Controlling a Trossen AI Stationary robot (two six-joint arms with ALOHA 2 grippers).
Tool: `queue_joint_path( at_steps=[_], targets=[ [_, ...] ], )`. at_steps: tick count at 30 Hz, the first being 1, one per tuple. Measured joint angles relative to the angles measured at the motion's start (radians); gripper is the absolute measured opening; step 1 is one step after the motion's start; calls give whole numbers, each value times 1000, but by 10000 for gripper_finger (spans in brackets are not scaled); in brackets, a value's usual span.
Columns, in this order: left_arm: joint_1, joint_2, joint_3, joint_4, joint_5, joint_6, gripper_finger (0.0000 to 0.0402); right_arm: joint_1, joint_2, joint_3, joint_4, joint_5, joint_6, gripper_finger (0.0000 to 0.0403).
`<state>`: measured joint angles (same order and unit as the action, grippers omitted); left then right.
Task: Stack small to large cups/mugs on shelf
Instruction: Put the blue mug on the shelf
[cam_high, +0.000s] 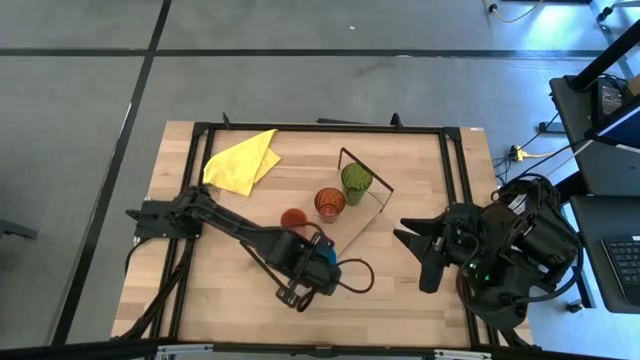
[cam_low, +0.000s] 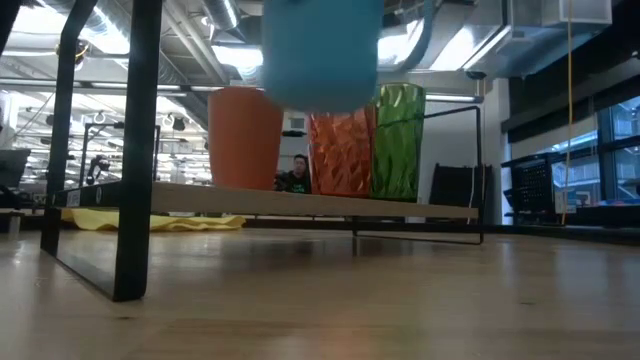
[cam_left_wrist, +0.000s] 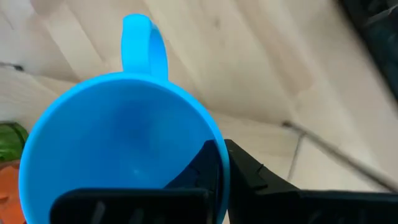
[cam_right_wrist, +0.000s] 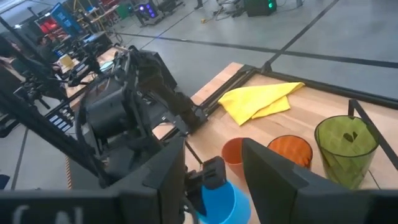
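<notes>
My left gripper (cam_high: 322, 258) is shut on the light blue mug (cam_left_wrist: 118, 149), which hangs high above the table near its front middle (cam_low: 320, 50). On the shelf board (cam_low: 420, 208) three vessels stand on their bases in a row. They are the short orange-red cup (cam_high: 293, 218), the orange-red tumbler (cam_high: 329, 202) and the green tumbler (cam_high: 356, 178). My right gripper (cam_high: 418, 255) waits open above the table's right side, its fingers apart with nothing between them. My left gripper holds the mug by its rim wall (cam_left_wrist: 219, 163), roughly a quarter turn from the handle (cam_left_wrist: 143, 43). One finger (cam_left_wrist: 198, 171) is inside the mug and the other (cam_left_wrist: 249, 174) is outside. The fingers come steeply from above. The mug hangs mouth up, lifted clear of table and shelf.
A yellow cloth (cam_high: 243, 160) lies at the table's far left. A black wire frame (cam_high: 368, 170) stands at the shelf's far end by the green tumbler. Black rails (cam_high: 455, 170) run along the table's edges. Bare wood lies near the front edge.
</notes>
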<state>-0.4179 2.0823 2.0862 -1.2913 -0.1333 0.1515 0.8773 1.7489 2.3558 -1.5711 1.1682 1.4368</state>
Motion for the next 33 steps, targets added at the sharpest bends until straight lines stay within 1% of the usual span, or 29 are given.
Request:
queue_joint_path(
  at_steps=[2,6,10,13,17,20,22,25,29,33],
  targets=[
    [-14,-14,1,25,-3,-43,4,9,0,0,0,1,-2,159],
    [-38,-18,1,25,12,-156,4,17,0,0,0,6,-9,159],
    [-72,-44,0,-27,28,-230,4,18,0,0,0,1,-24,159],
    [-82,-69,0,-104,37,-276,4,18,0,0,0,-11,-24,159],
    [-74,-88,0,-164,44,-276,4,18,0,0,0,-11,-28,159],
    [-69,-87,-2,-165,63,-251,4,18,0,0,0,-12,-28,159],
    [-64,-88,-22,-164,86,-249,4,18,0,0,0,-16,-28,159],
    [-65,-88,-77,-167,91,-249,4,24,0,0,0,-18,-28,159],
    [-80,-130,-170,-78,91,-291,4,34,0,0,3,-18,-24,159],
    [-88,-203,-249,45,87,-369,4,44,0,0,6,-12,-23,159]
  ],
)
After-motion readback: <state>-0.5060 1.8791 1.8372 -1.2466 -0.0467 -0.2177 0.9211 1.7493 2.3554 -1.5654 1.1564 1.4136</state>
